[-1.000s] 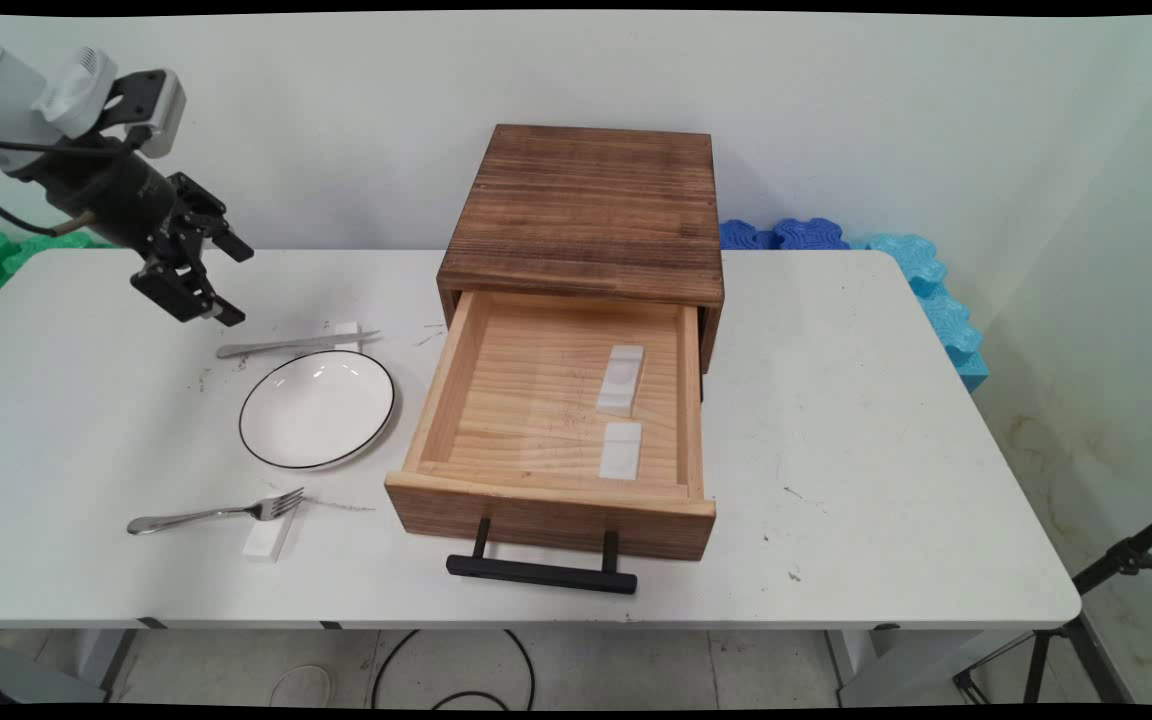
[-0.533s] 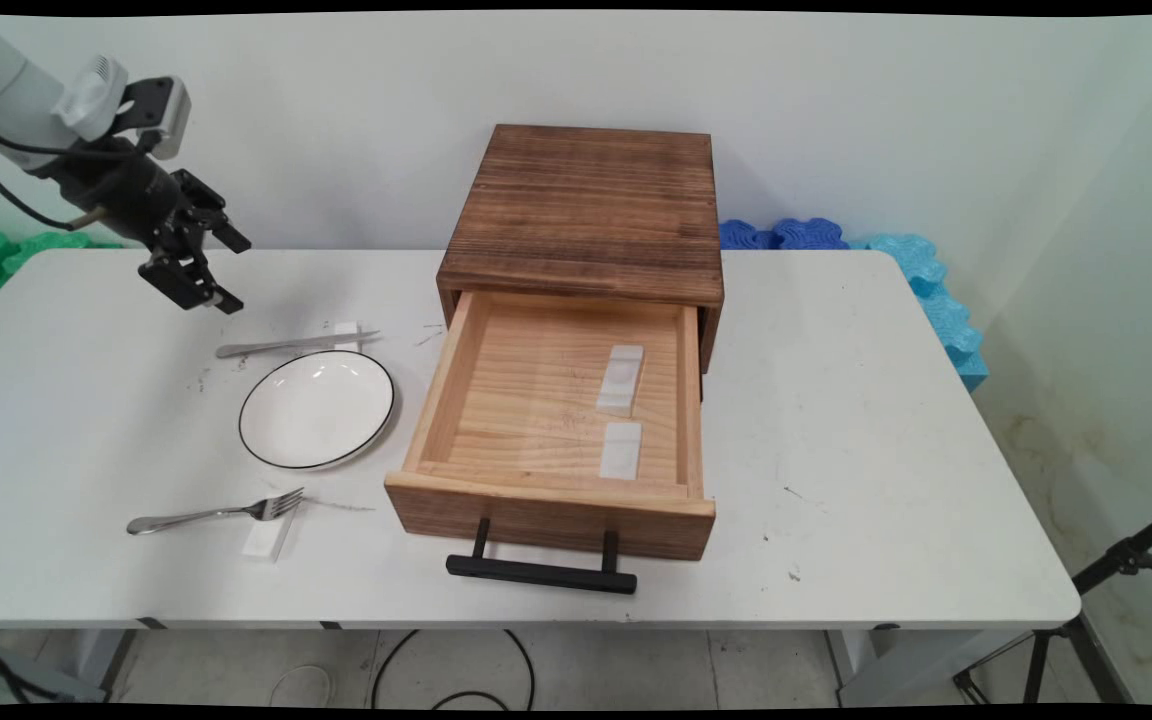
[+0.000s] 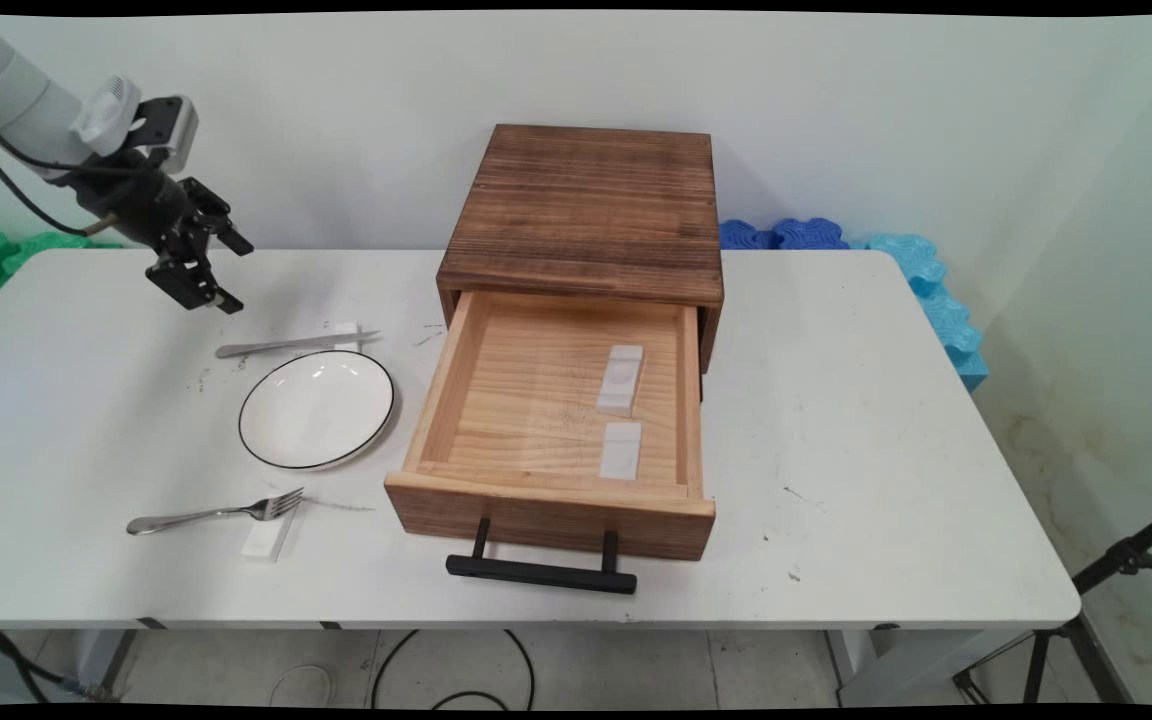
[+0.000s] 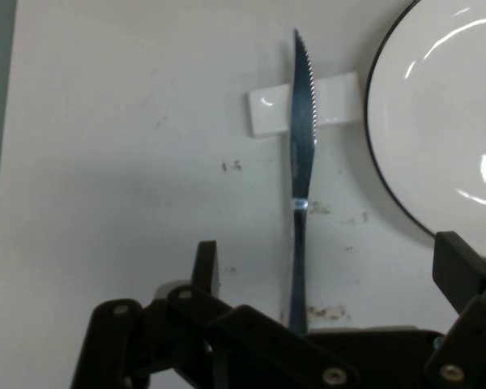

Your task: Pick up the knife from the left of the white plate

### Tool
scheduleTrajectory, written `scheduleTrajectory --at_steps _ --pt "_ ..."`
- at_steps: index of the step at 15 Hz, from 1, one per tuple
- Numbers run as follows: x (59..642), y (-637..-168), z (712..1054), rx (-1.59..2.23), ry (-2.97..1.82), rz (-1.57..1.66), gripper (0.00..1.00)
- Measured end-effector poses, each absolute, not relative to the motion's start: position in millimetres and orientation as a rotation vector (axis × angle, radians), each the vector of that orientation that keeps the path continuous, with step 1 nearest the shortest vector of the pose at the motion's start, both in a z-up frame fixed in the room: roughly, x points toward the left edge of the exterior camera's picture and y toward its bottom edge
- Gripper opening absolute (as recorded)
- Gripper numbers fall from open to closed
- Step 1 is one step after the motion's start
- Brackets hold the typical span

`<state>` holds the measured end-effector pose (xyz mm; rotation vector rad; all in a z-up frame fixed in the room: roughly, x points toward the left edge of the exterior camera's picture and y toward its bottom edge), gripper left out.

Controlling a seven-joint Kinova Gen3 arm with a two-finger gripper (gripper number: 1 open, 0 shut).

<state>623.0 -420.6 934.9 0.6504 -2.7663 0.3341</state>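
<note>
We see the knife [image 3: 294, 345] on its white rest [image 3: 345, 335] at the plate's [image 3: 317, 409] 12 o'clock, and our empty gripper [image 3: 214, 270], fingers apart, has come down but is still well above the tabletop [image 3: 886, 420] toward 11 o'clock.

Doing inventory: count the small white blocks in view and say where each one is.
4. Two white blocks lie in the open drawer, one farther back, one nearer. One sits under the knife, one under the fork.
</note>
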Motion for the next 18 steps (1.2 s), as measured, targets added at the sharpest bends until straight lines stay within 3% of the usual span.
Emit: scheduleTrajectory --at_steps 18 --pt "644 -457 869 0.504 -2.817 0.275 1.0"
